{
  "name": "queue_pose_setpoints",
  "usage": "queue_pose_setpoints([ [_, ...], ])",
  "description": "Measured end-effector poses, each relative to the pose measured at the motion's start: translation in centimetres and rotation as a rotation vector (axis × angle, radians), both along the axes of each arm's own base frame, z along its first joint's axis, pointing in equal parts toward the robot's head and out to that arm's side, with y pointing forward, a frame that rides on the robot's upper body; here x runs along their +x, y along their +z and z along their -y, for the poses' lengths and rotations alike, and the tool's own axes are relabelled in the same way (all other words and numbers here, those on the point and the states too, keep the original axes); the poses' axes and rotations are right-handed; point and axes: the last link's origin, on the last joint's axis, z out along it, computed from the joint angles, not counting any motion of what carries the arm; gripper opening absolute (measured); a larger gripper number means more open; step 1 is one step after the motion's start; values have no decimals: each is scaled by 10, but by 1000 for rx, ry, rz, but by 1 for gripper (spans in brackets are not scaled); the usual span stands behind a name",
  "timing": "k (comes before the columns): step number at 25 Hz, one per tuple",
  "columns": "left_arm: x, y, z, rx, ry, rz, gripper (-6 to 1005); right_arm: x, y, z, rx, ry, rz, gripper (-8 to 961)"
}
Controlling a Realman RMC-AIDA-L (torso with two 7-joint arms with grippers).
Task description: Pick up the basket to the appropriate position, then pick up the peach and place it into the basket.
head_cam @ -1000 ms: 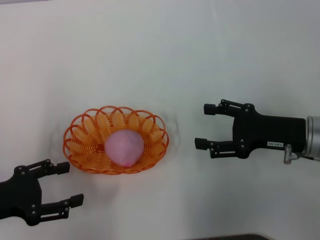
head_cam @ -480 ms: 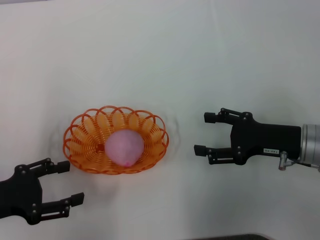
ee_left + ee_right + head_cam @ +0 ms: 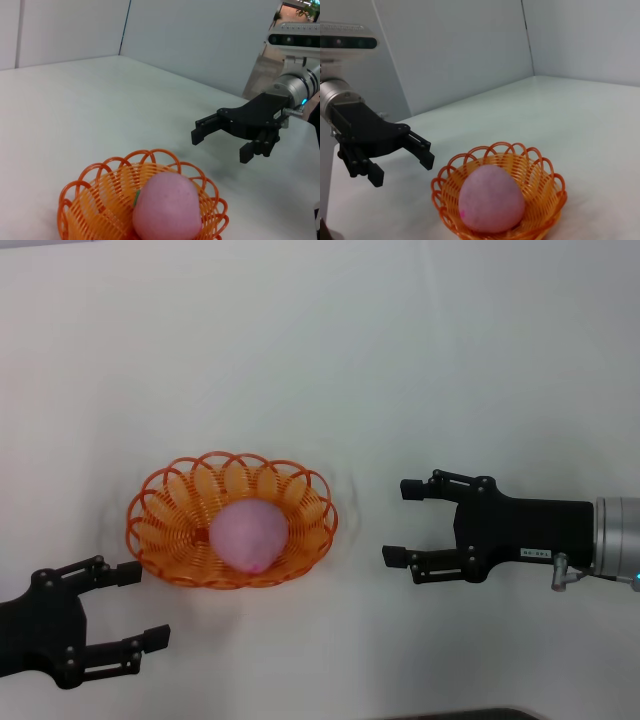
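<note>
On the white table, the peach is seated inside the orange basket. Both are flanked by the left gripper and right gripper, each spread and holding nothing.

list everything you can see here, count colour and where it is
basket: one, orange looped wire, resting on the table left of centre, between the two arms
peach: one, pale pink, lying inside the basket
table: one, white, under everything
left tool: one, black, fingers apart, low on the robot's left, just near of the basket's rim, holding nothing
right tool: one, black on a silver wrist, fingers apart, on the robot's right, pointing toward the basket with a gap between them, holding nothing
</note>
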Motion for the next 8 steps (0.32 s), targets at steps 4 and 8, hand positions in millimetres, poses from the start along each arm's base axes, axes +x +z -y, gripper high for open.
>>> queue_pose_setpoints([
  [4,0,0,0,2,0,3,824,0,0,0,-2,1,-1,945],
  [8,1,0,-1,8,0,8,824,0,0,0,-4,1,-1,945],
])
